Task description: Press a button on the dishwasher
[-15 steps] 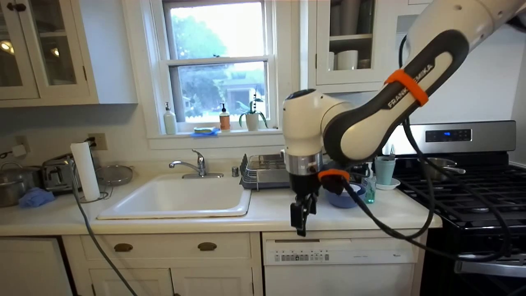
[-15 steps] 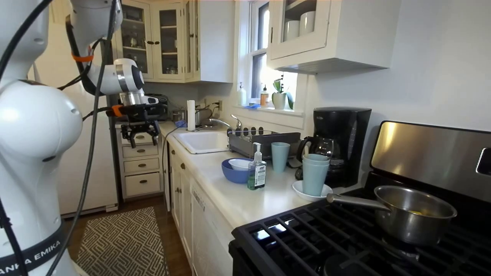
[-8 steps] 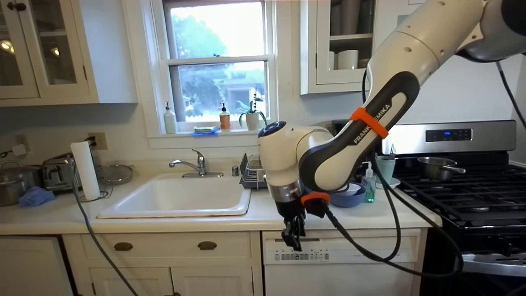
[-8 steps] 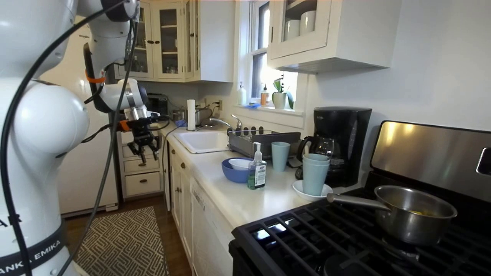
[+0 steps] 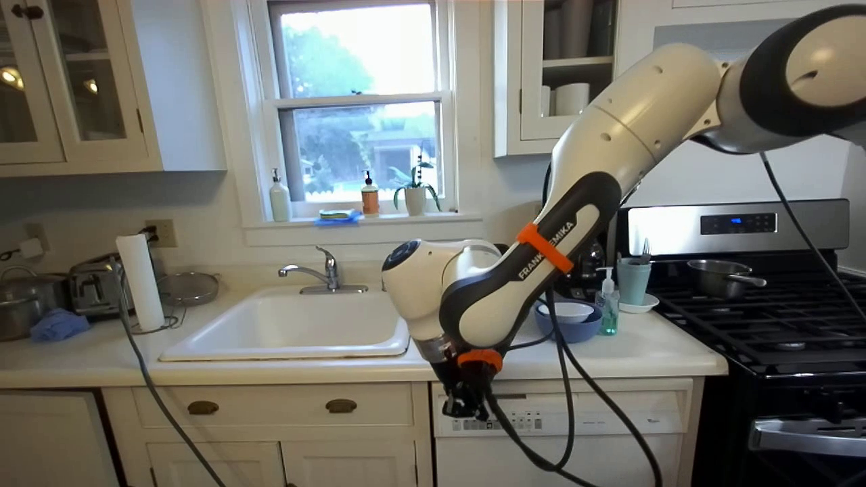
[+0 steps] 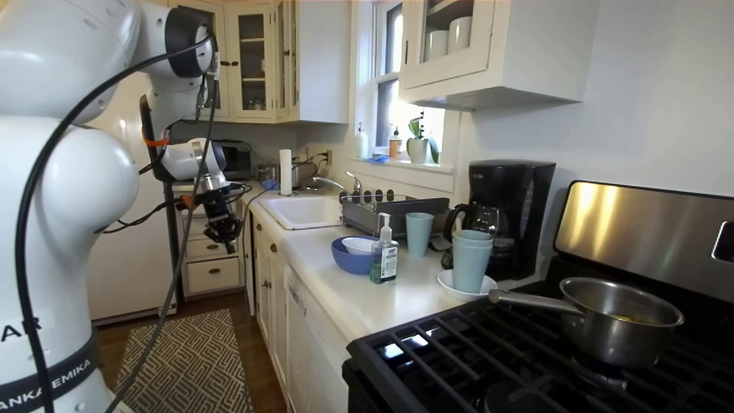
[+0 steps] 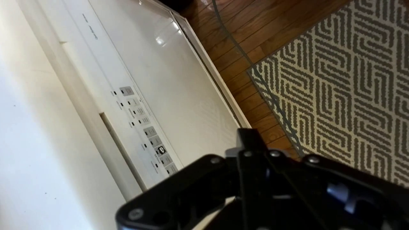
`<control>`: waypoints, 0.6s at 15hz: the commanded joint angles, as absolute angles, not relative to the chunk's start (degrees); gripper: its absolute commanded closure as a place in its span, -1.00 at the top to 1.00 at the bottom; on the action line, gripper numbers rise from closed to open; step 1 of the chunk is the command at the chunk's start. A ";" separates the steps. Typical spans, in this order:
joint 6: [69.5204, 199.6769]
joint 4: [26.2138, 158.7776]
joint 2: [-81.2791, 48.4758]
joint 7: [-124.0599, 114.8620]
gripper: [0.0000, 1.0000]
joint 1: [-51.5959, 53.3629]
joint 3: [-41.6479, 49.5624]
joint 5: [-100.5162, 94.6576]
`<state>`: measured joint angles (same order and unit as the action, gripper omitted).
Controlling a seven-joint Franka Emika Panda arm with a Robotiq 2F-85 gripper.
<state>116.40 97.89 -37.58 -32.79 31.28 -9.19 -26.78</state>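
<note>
Zero presses show; reach and push seemingly remain. The gripper [image 6: 230, 245] hangs apart from the dishwasher [image 5: 609, 453], its fingers [image 7: 248, 142] closed together.

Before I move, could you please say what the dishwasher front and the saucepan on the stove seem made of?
Dishwasher front: smooth, glossy white, probably enamelled metal, given its bright reflections; plastic is possible. Saucepan: semi-glossy, likely stainless steel, judging by its grey metallic sheen.

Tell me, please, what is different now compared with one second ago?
The pincer moved lower and, in an exterior view, toward the picture's left; its fingers closed together, holding nothing visible. The dishwasher, blue bowl and pot stayed as they were.
</note>
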 commanded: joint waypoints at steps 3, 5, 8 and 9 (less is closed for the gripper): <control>118.37 94.26 -40.45 -34.16 -0.94 32.73 -7.61 -23.42; 120.23 93.66 -40.73 -34.12 -0.92 32.72 -7.57 -22.26; 120.37 93.40 -40.74 -34.12 -0.92 32.71 -7.58 -21.98; 120.39 93.39 -40.74 -34.12 -0.92 32.71 -7.58 -21.95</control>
